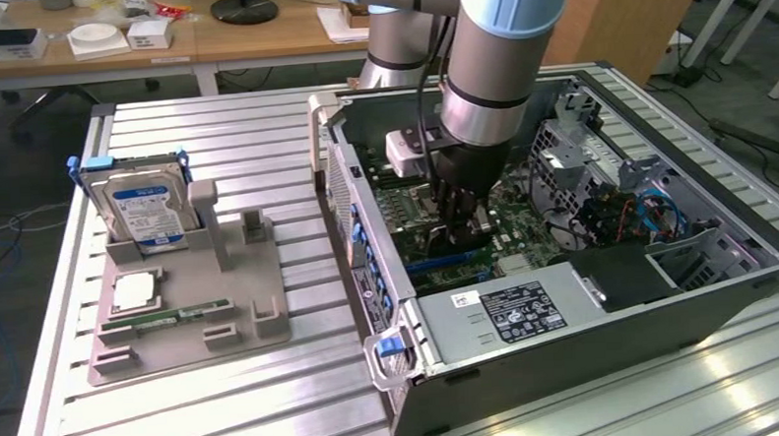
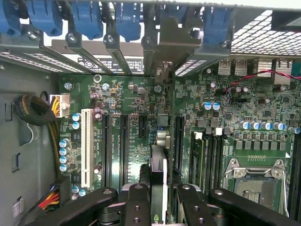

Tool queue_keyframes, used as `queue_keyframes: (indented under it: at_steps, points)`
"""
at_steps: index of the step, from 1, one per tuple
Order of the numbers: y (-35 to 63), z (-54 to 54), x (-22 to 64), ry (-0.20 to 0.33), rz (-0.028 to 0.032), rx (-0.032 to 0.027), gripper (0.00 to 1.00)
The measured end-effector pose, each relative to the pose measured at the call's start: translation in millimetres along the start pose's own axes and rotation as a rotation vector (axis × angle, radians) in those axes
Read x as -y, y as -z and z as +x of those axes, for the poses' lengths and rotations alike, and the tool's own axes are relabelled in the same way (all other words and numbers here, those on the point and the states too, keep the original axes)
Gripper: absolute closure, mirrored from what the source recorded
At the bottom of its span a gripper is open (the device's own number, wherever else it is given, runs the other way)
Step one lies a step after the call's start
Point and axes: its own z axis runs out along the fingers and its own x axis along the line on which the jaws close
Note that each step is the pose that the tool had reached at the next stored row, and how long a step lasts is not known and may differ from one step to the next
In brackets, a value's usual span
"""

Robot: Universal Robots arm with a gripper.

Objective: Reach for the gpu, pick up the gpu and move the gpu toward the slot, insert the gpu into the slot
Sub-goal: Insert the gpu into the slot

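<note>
My gripper (image 1: 461, 233) is down inside the open computer case (image 1: 708, 298), over the green motherboard (image 2: 131, 101). It is shut on the gpu (image 2: 159, 165), a thin dark card seen edge-on in the wrist view between the two black fingers (image 2: 137, 200). The card stands upright and runs toward the case's rear wall, where its pale metal bracket (image 2: 164, 70) sits among the rear openings. In the exterior view, blue plastic of the slot (image 1: 442, 263) shows just below the gripper and card (image 1: 454, 243). Whether the card's edge sits in the slot I cannot tell.
A white connector (image 2: 86, 146) and black slots lie beside the card, and the silver CPU socket (image 2: 256, 183) is close by. Blue latches (image 2: 84, 19) line the rear wall. Outside the case, a grey fixture (image 1: 188, 286) holds a hard drive (image 1: 146, 209) and a memory stick (image 1: 170, 314).
</note>
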Motion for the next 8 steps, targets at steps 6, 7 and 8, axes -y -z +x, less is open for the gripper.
queue_keyframes:
  at_steps: [6, 7, 8]
  points:
    - [-2.6, 0.0, -0.1, 0.0, 0.0001, 0.0002, 0.74]
    - [-2.6, 0.0, -0.1, 0.0, 0.0, 0.0, 0.74]
    - [-2.9, 0.0, -0.1, 0.0, 0.0001, 0.0001, 0.74]
